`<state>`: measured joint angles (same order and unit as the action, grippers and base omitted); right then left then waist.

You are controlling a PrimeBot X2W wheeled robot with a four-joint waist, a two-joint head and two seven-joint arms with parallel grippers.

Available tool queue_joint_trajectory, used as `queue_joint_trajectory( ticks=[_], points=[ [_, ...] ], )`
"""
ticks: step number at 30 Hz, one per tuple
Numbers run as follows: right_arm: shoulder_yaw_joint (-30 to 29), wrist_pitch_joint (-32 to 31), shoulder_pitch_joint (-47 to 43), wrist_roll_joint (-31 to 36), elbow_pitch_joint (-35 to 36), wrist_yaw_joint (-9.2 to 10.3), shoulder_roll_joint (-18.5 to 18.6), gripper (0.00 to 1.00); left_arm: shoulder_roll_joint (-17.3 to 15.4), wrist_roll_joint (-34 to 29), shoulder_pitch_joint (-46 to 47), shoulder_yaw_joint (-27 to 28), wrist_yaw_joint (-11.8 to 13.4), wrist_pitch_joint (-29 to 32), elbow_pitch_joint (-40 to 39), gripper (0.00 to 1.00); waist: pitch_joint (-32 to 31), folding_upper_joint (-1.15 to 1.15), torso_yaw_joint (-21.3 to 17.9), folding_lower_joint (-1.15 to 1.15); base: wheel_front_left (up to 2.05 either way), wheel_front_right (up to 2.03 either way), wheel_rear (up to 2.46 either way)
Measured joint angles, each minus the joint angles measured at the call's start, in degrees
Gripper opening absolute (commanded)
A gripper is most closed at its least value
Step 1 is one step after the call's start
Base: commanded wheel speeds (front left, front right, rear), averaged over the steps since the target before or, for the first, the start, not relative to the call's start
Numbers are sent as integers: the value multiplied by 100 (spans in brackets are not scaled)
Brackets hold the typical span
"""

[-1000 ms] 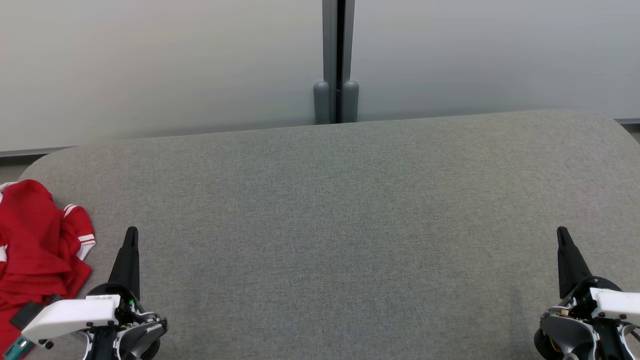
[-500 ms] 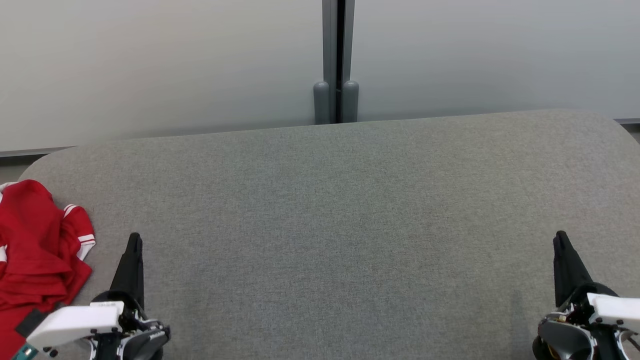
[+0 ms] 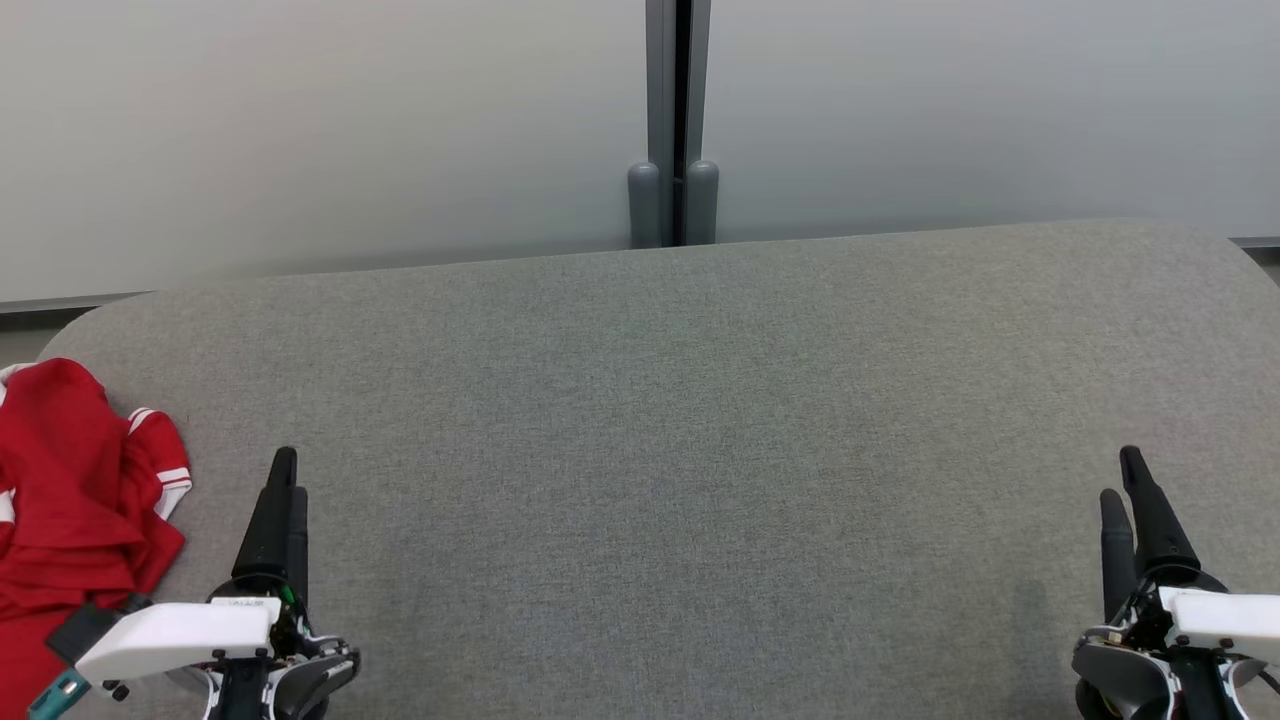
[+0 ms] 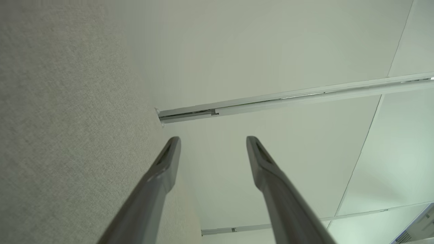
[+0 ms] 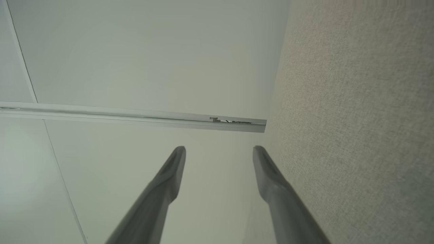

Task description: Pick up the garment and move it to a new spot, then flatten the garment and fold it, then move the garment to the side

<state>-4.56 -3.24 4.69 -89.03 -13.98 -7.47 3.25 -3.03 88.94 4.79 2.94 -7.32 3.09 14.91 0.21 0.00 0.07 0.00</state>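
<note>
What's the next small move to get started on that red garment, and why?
Probably swing the left gripper sideways toward the red garment. It lies crumpled at the left edge of the table, just beside that gripper, whose jaws stand open and empty. The right gripper, also open, sits far across the table, so the left one looks better placed.
</note>
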Motion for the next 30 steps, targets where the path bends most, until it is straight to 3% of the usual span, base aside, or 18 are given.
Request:
queue_joint_trajectory(
  ticks=[30],
  points=[
    [519,627,93,3345,387,0,294,100,-156,-3296,144,-386,31,-673,-385,100,-49,0,13,0,0,0,0]
  ],
)
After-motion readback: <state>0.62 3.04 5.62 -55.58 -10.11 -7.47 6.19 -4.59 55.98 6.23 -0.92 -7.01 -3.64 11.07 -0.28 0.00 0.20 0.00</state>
